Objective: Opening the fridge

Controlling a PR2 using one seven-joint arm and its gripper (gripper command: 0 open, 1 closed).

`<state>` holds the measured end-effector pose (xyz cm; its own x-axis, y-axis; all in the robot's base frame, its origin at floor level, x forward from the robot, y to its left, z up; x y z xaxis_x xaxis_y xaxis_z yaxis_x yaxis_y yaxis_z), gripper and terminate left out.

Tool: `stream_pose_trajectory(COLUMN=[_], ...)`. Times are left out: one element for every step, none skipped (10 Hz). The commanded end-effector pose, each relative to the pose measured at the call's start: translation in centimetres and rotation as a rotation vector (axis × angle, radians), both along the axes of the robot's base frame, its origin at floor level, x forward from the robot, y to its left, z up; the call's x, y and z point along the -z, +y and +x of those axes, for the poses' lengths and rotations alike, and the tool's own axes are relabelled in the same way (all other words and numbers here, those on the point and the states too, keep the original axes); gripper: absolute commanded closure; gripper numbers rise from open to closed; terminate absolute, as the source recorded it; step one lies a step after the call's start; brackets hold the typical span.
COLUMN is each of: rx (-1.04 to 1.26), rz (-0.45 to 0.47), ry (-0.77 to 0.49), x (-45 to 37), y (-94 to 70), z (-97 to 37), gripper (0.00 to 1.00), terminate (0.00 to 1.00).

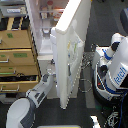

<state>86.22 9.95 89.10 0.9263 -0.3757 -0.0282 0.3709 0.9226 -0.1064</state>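
The tall white fridge [46, 35] stands at the top centre with its large upper door [70, 60] swung well open toward the camera. Lit shelves show inside it at the top. A small sticker with green on it [75, 47] sits on the door's face. My grey and white arm [31, 97] reaches up from the bottom left. Its gripper [50, 76] is by the lower inner edge of the door, near the fridge body. The fingers are dark and blurred, so whether they are open, shut or touching the door is unclear.
A tan wooden drawer cabinet [17, 55] stands on the exterior view's left, close beside my arm. A white and blue robot [115, 65] with cables around its base fills the exterior view's right. Dark floor [82, 112] lies below the door.
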Motion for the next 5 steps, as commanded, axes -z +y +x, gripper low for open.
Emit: stream_pose_trajectory(rx=[0.875,0.945,1.034,1.081,1.115], rz=[-0.042,-0.048,-0.048,-0.039,-0.033], ry=[-0.083,-0.091,-0.103,-0.11,-0.121], x=[-44.4,-45.2,-45.8,-45.6,-45.0], y=[-77.1,-78.7,-80.4,-80.9,-80.0], z=[-47.0,-52.4,-59.3,-62.7,-63.7], gripper=[0.0,0.0,0.0,0.0,0.0], terminate=[0.0,0.0,0.0,0.0,0.0])
